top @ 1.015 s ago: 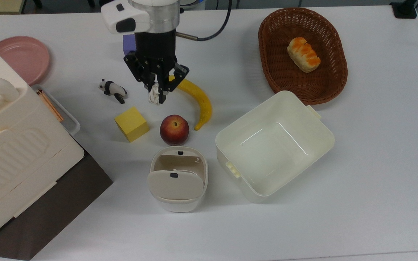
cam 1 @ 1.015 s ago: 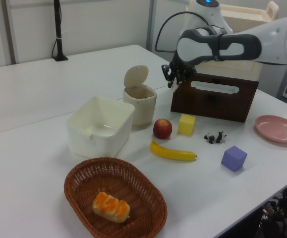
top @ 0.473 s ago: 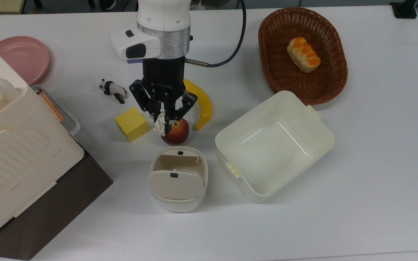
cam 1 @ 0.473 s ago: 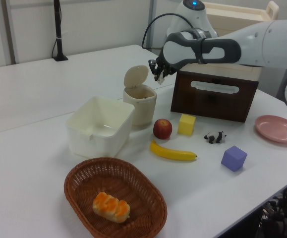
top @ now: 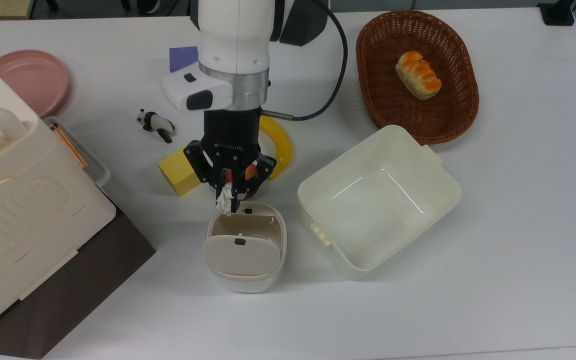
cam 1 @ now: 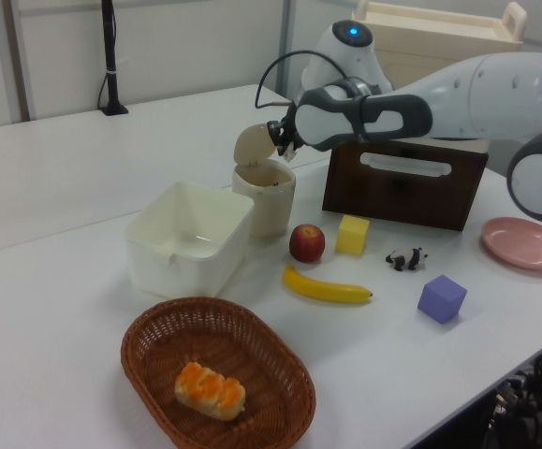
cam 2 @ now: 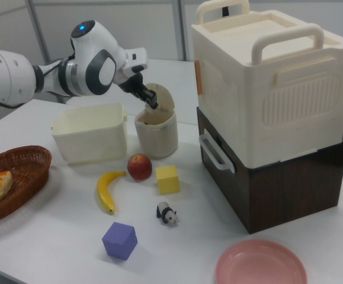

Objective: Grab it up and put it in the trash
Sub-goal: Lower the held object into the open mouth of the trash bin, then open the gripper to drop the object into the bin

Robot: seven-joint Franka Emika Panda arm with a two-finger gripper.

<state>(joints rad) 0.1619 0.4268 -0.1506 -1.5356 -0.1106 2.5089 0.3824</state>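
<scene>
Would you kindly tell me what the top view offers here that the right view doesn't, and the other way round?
Top view: it looks straight down into the trash, with the crumpled paper pinched in the gripper over the rim's upper edge, and onto the square tub's bare floor.
Right view: side-on, the gripper hangs just above the trash's rim beside the raised flap lid, and the cream box sits stacked on a dark brown box.
Both: banana, panda figurine, pink plate.
</scene>
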